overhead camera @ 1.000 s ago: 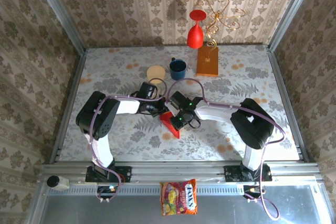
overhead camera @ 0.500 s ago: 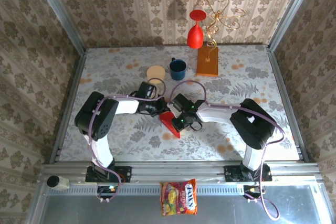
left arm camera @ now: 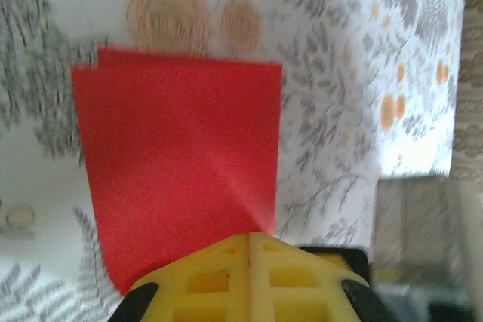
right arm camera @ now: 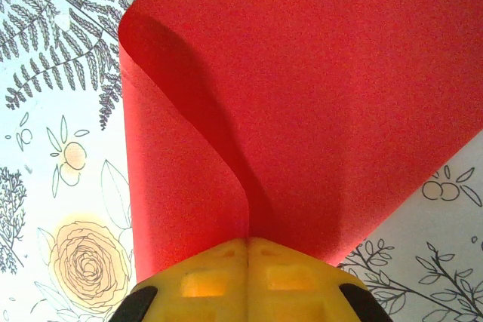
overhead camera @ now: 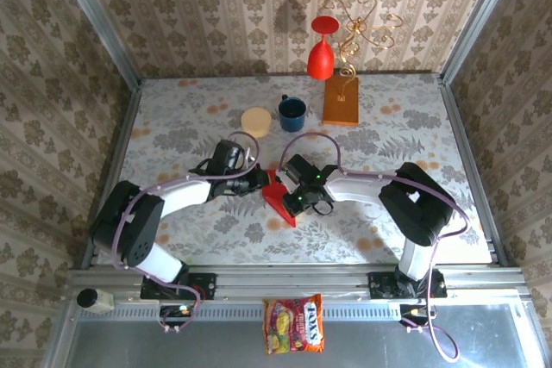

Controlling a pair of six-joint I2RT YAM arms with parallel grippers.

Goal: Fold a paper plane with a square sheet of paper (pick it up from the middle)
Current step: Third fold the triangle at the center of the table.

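1. Red paper (overhead camera: pixel 280 202) lies on the flowered table (overhead camera: pixel 172 135) in the top view. It is on the near side of the blue mug (overhead camera: pixel 291 113) and well apart from it, showing as a small pointed shape with a raised fold.
2. The left gripper (overhead camera: pixel 261 182) reaches the paper's edge from the mug's near left. The right gripper (overhead camera: pixel 290 202) reaches it from the mug's near right. The two grippers sit close together over the paper.
3. A pale round disc (overhead camera: pixel 256 121) lies just left of the mug. An orange-brown block (overhead camera: pixel 341 101) stands just right of the mug, and a red wine glass hangs upside down from the gold stand on it. A snack bag (overhead camera: pixel 294 323) lies far to the near side of the mug, off the table.
4. In the left wrist view, the left gripper (left arm camera: pixel 249 236) has its yellow jaws pressed together with no gap, pinching the paper's near edge.
5. From there the paper (left arm camera: pixel 181 156) spreads away as a blurred, roughly square sheet. At its far left corner two layers sit slightly offset, and a faint crease runs back to the jaws.
6. In the right wrist view, the right gripper (right arm camera: pixel 249 240) likewise has its jaws closed tight on the paper.
7. Here the paper (right arm camera: pixel 317 96) is doubled over. One layer curls up from the left in a soft roll, unflattened, and both layers meet at the jaws, with the table print showing on either side.
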